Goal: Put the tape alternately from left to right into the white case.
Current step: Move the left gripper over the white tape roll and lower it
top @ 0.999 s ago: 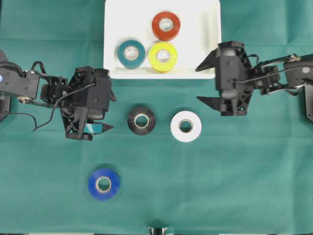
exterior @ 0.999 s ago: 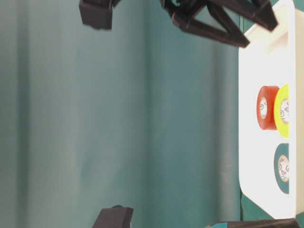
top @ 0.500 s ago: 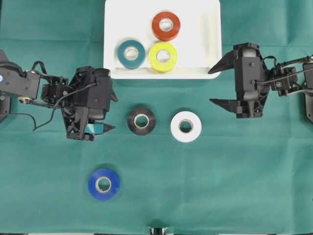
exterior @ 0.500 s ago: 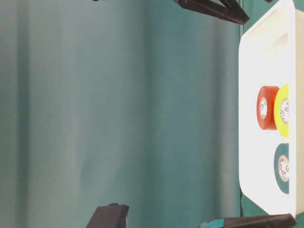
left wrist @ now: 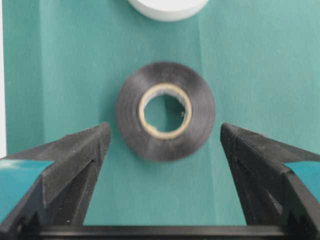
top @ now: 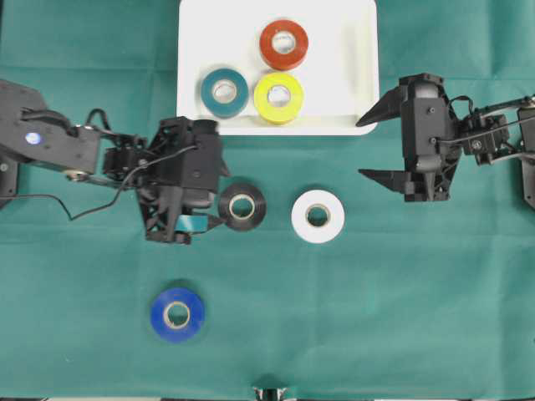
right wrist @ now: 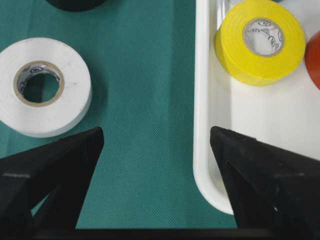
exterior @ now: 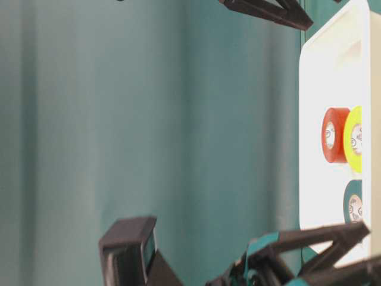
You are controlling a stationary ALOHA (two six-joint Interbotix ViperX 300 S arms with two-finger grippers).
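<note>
Worktop: green cloth all over; broad bare stretch along the near edge and right of the blue roll.
White case: long axis left-right, at the far middle edge. Right third bare, also the far-left corner.
Left end effector: fingers spread wide, pointing right, tips just beside the black roll; nothing held. In the left wrist view the roll sits centred ahead of the gap, not yet between the fingers.
Right end effector: fingers spread wide, pointing left, empty; far fingertip at the case's near-right corner, white roll lower-left of it.
Black tape: flat, core up, on the cloth below the case.
White tape: flat, core up, right of black, a gap between them.
Blue tape: flat, alone at lower left, well apart from the rest.
In the case: red-orange tape farthest back; yellow tape just beside teal tape along the near rim; all flat.
</note>
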